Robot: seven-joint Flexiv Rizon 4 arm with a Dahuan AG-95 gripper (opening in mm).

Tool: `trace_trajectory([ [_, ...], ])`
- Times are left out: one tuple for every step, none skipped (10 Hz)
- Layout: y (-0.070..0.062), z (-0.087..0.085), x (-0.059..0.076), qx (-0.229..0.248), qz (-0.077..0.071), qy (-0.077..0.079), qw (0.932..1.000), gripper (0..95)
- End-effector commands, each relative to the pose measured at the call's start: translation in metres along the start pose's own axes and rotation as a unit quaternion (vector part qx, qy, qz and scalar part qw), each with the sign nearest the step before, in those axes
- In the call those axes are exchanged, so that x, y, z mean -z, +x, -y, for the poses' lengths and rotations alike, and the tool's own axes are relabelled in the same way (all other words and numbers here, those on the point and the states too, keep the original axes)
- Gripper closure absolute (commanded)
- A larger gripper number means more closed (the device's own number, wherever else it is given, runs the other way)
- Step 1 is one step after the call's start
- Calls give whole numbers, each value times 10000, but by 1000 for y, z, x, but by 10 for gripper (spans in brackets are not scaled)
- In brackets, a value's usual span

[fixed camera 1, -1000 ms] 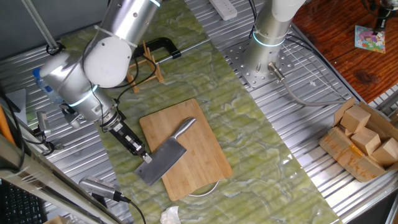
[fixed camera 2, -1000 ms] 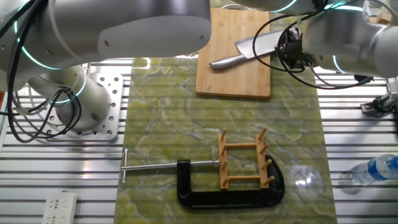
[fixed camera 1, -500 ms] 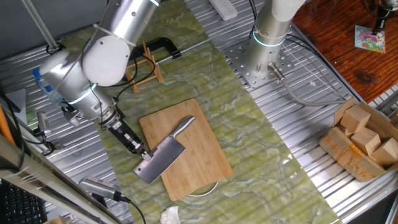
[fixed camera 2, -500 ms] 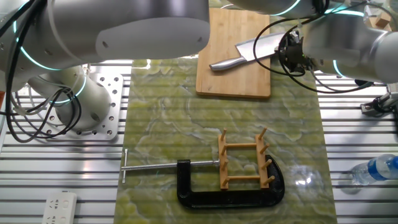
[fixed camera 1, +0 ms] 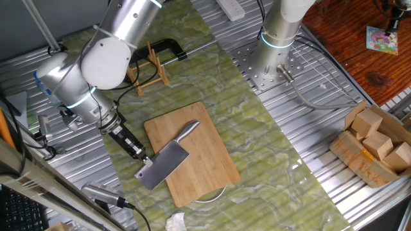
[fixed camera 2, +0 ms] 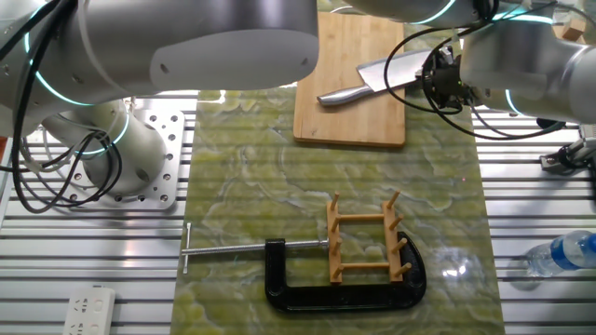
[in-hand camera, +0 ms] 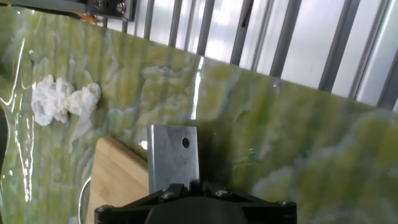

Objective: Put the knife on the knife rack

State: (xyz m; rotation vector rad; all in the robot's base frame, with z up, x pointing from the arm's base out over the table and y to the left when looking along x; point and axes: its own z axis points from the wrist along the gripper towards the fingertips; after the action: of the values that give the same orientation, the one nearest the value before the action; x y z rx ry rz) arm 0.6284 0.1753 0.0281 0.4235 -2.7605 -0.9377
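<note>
The knife [fixed camera 1: 162,167], a steel cleaver, lies slanted over the near-left corner of the bamboo cutting board [fixed camera 1: 209,157], its handle pointing toward the board's middle. My gripper [fixed camera 1: 143,160] is shut on the blade's far end, off the board's edge. In the other fixed view the knife [fixed camera 2: 384,73] shows at the top with the gripper [fixed camera 2: 434,76] on its right end. In the hand view the blade [in-hand camera: 173,157], with a small hole, sticks out from my gripper [in-hand camera: 186,185]. The knife rack [fixed camera 1: 151,67] stands far off, upright and bare [fixed camera 2: 366,240].
A black clamp [fixed camera 2: 303,290] wraps around the rack's base. A crumpled white tissue [in-hand camera: 61,99] lies on the green mat near the board. The second arm's base [fixed camera 1: 276,42] is at the back, a box of wooden blocks [fixed camera 1: 376,144] at right, and a water bottle [fixed camera 2: 563,251].
The gripper has drawn back to the left with the cleaver's blade end in it, so the knife has shifted slightly off the board's edge. The rack and clamp have not moved.
</note>
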Motion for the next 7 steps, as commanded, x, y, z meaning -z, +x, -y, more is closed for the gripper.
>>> trace_trajectory([
  [-1, 2, 1, -29, 14, 28, 10000, 950],
  [-2, 3, 2, -37, 17, 33, 10000, 950],
  [-3, 3, 3, -57, 24, 34, 10000, 950],
  [-6, 3, 4, -97, 35, 51, 9999, 950],
  [-7, 3, 4, -115, 38, 60, 9999, 950],
  [-9, 3, 5, -140, 48, 79, 9999, 950],
  [-9, 3, 5, -162, 92, 114, 9998, 950],
])
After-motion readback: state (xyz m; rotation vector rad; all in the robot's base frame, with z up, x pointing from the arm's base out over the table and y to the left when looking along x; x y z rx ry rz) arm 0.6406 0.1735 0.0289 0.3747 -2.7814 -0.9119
